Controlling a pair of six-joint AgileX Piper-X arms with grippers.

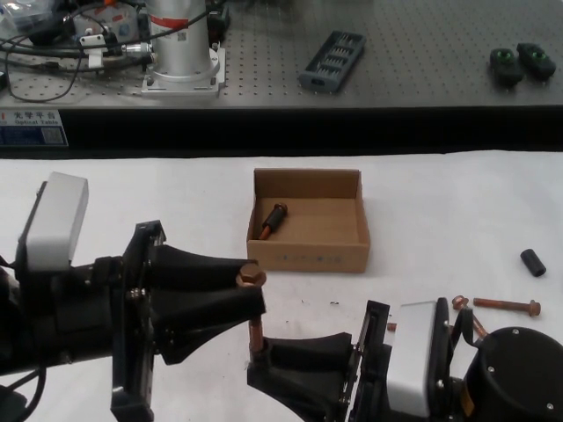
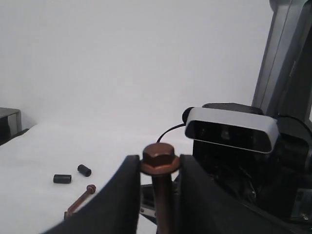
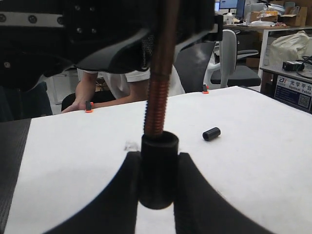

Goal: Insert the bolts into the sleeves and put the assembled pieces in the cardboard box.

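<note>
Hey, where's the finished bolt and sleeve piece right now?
In the high view, the assembled piece lies inside the cardboard box, near its left wall, at the middle of the bench.

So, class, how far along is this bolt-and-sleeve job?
Done: one assembled piece lies in the cardboard box. In hand: the left gripper holds a bolt with its tip at the mouth of the sleeve held by the right gripper. Left: loose bolts and two loose sleeves lie on the bench.

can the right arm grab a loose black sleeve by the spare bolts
Probably not yet: right pincer is shut on a sleeve with a bolt in it; the way to a loose sleeve looks free.
</note>
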